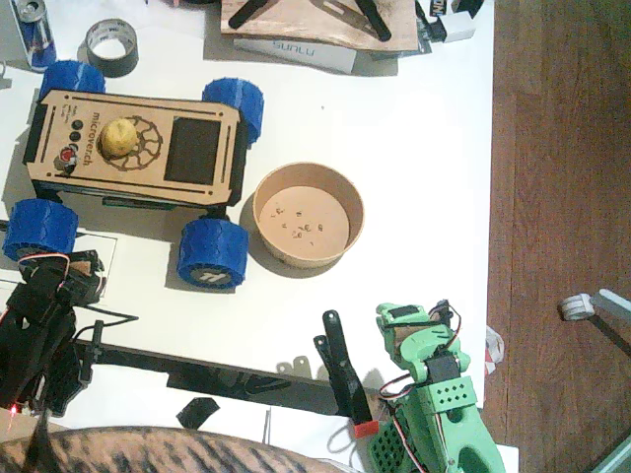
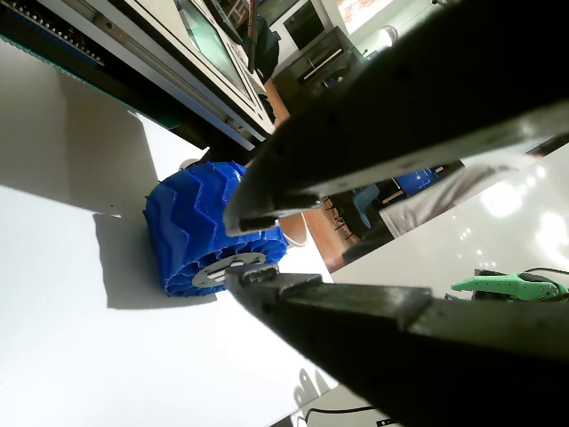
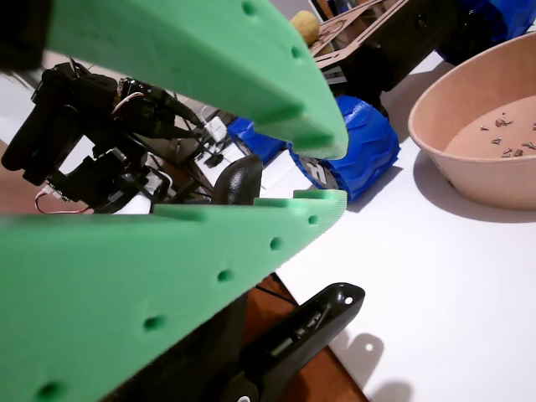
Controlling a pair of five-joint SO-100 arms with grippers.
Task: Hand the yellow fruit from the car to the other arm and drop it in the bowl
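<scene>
Wrist view, black left gripper: jaws parted by a narrow gap, nothing between them, tips close to a blue wheel of the car. Wrist view, green right gripper: jaws likewise slightly apart, empty, low over the white table.

Fixed view: left arm sits at lower left, near the car's front-left wheel; green arm at lower right. Fruit rests on the car, on the gear pattern. Bowl stands just right of the car, holding only a few small screws.
</scene>
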